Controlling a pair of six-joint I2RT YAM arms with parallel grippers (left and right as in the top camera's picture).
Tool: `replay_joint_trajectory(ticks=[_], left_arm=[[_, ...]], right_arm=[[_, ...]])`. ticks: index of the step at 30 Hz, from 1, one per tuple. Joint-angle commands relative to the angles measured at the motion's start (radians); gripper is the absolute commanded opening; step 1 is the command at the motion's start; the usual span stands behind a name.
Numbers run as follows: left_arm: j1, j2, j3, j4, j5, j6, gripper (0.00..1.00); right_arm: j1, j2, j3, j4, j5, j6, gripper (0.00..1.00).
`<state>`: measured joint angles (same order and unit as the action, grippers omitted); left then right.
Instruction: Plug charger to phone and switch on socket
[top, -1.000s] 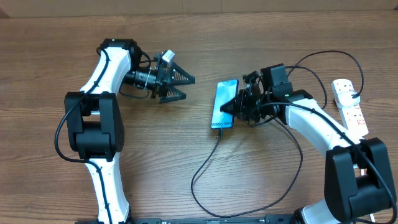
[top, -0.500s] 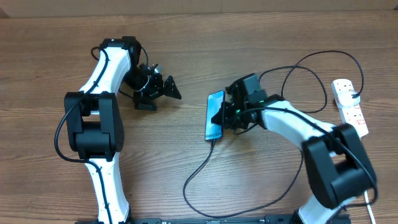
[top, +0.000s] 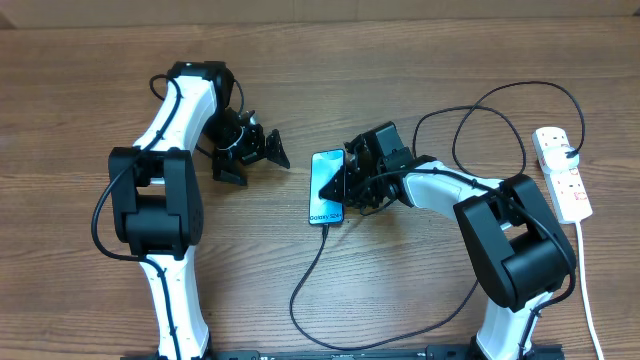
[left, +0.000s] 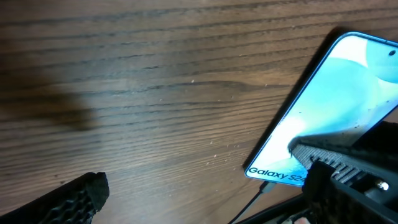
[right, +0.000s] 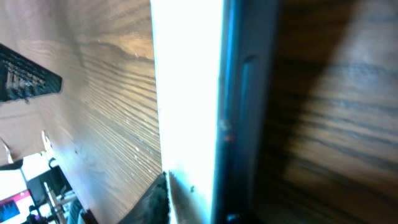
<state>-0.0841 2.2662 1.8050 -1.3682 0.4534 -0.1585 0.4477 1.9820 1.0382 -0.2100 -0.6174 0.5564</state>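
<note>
The phone (top: 322, 195) has a light blue screen with "Galaxy" text at its near short edge. It sits tilted at the table's middle and also shows in the left wrist view (left: 336, 106) and the right wrist view (right: 186, 93). My right gripper (top: 342, 185) is opening at its right long edge, with one finger on the screen (right: 193, 193). The black charger cable (top: 300, 290) is plugged into the phone's near edge (left: 266, 185) and loops round to the right. My left gripper (top: 258, 160) is open and empty, left of the phone (left: 201, 193). The white socket (top: 562, 175) lies at the far right.
The socket's thick white cord (top: 590, 300) runs down the right edge of the table. The black cable arcs behind the right arm toward the socket. Bare wood lies between the left gripper and the phone.
My right gripper has carried the phone leftward, and the cable has trailed along with it. My left gripper has turned and now points at the phone.
</note>
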Motion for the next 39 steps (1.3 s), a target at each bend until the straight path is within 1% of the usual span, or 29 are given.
replay_joint_trajectory(ticks=[1, 3, 7, 11, 13, 15, 16, 20, 22, 28, 30, 32, 35, 39], left_arm=[[-0.013, -0.031, -0.002, 0.008, -0.017, -0.014, 1.0], [-0.018, -0.031, -0.002, 0.009, -0.017, -0.014, 1.0], [-0.022, -0.032, -0.002, 0.01, -0.02, -0.014, 1.0], [-0.022, -0.031, -0.002, 0.017, -0.02, -0.014, 1.0], [-0.022, -0.031, -0.002, 0.019, -0.02, -0.014, 1.0], [-0.022, -0.031, -0.002, 0.019, -0.019, -0.014, 1.0], [-0.022, -0.031, -0.002, 0.019, -0.019, -0.014, 1.0], [-0.022, -0.031, -0.002, 0.019, -0.019, -0.014, 1.0], [-0.022, -0.031, -0.002, 0.019, -0.019, -0.014, 1.0], [-0.022, -0.031, -0.002, 0.024, -0.02, -0.014, 1.0], [-0.022, -0.031, -0.002, 0.032, -0.021, -0.014, 1.0], [-0.022, -0.031, -0.002, 0.038, -0.024, -0.014, 1.0], [-0.022, -0.031, -0.002, 0.038, -0.024, -0.014, 1.0], [-0.022, -0.031, -0.002, 0.038, -0.04, -0.014, 1.0]], right_arm=[[0.006, 0.032, -0.004, 0.005, 0.071, -0.008, 0.29], [0.006, 0.032, -0.004, 0.005, 0.087, -0.008, 0.31], [0.006, 0.032, -0.004, 0.023, 0.098, -0.008, 0.33], [0.006, 0.032, -0.004, 0.037, 0.131, -0.007, 0.38], [0.006, 0.032, -0.004, 0.046, 0.137, -0.007, 0.43], [0.006, 0.032, -0.004, 0.046, 0.146, -0.007, 0.51], [0.006, 0.032, -0.004, 0.045, 0.146, -0.007, 0.59], [0.006, 0.032, -0.004, 0.043, 0.146, -0.007, 0.88], [0.006, 0.032, -0.004, 0.042, 0.146, -0.006, 0.93], [0.006, 0.032, -0.004, 0.04, 0.154, -0.006, 0.95], [0.006, 0.032, -0.004, 0.037, 0.154, -0.003, 1.0], [0.006, 0.032, -0.004, 0.025, 0.163, 0.009, 1.0], [0.006, 0.03, -0.003, 0.003, 0.222, 0.077, 1.0], [0.004, 0.029, 0.0, 0.003, 0.229, 0.076, 1.0]])
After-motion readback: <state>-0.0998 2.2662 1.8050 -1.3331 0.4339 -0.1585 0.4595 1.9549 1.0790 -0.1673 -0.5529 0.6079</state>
